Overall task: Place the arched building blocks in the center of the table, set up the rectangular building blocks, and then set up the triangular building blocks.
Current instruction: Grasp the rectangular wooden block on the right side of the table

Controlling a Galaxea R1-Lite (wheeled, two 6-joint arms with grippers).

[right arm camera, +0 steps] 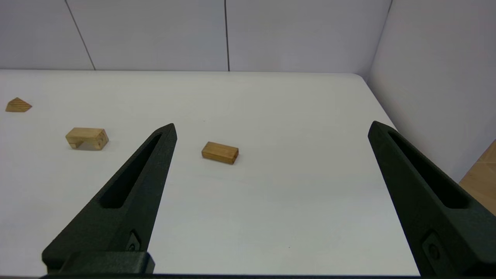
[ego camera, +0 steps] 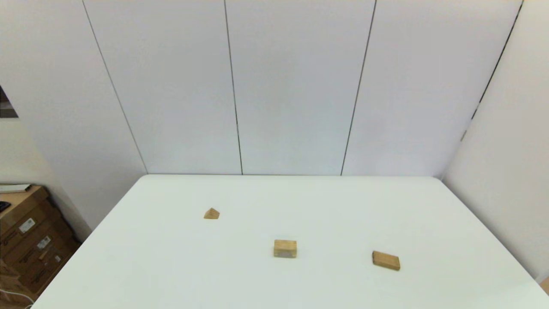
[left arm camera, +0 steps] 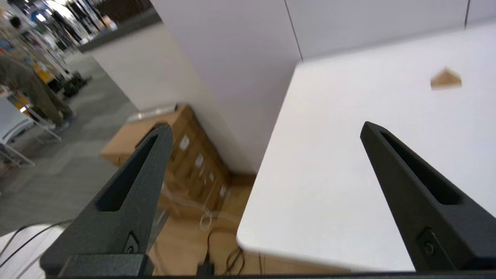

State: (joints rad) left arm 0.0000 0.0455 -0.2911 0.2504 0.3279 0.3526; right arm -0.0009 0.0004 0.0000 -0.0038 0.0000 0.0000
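Three wooden blocks lie apart on the white table (ego camera: 300, 206). The arched block (ego camera: 285, 248) sits near the middle front, its hollow facing down (right arm camera: 86, 138). To its right lies the flat rectangular block (ego camera: 386, 260) (right arm camera: 220, 152). The small triangular block (ego camera: 211, 213) (right arm camera: 18, 105) (left arm camera: 445, 79) rests farther back on the left. Neither arm shows in the head view. My left gripper (left arm camera: 265, 130) hangs open over the table's front left corner, empty. My right gripper (right arm camera: 271, 130) is open and empty at the table's front right, short of the rectangular block.
Cardboard boxes (ego camera: 30, 240) stand on the floor left of the table, with cables (left arm camera: 209, 221) beneath the corner. White wall panels (ego camera: 300, 86) close off the back and right sides.
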